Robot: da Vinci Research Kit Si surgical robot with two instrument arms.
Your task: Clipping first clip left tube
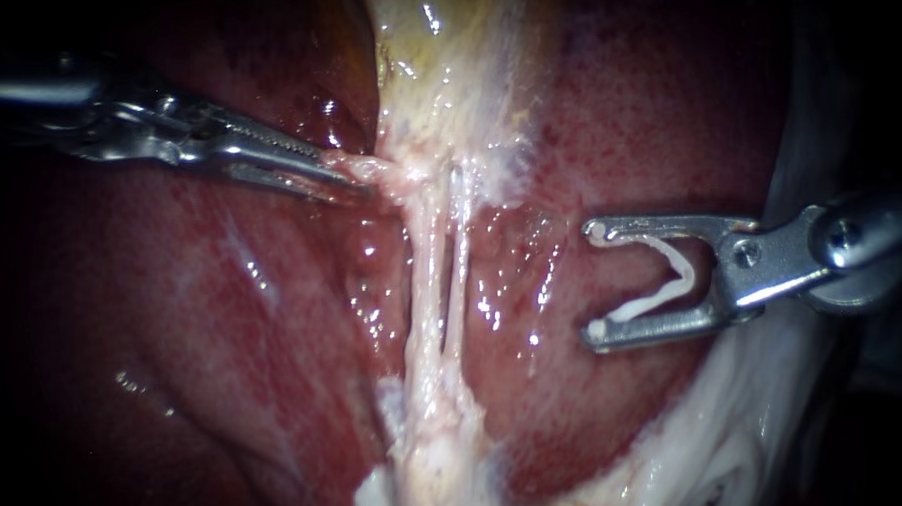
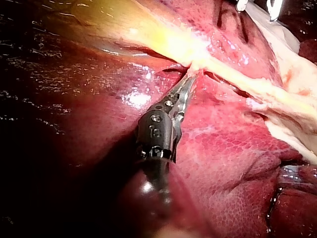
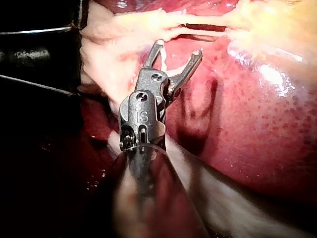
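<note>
Left tube [image 1: 423,282] ran as a pale strand down the middle of the endoscope view, from the yellowish gallbladder [image 1: 448,63] above to a clump of pale tissue below. It lay close beside the right tube [image 1: 458,273], with a narrow slit between the two and the red liver [image 1: 218,325] on both sides. My left instrument [image 1: 349,174] came in from the left, its slim toothed jaws closed on a tag of pale tissue [image 1: 374,167] at the foot of the gallbladder, just beside the top of the left tube. The left wrist view showed the same grip, the jaws pinching the pale strand where it met the yellow wall. My right instrument [image 1: 594,282] came in from the right and hung over the liver, apart from both tubes, with the mouth of its jaws facing them. Those jaws stood wide apart with a white clip [image 1: 649,301] seated between them, bent in a V, one leg against each jaw. In the right wrist view the jaws gaped in the same way, with the pale strands just ahead of their tips. Whitish tissue [image 1: 725,433] lay under and behind the right instrument's shaft.
</note>
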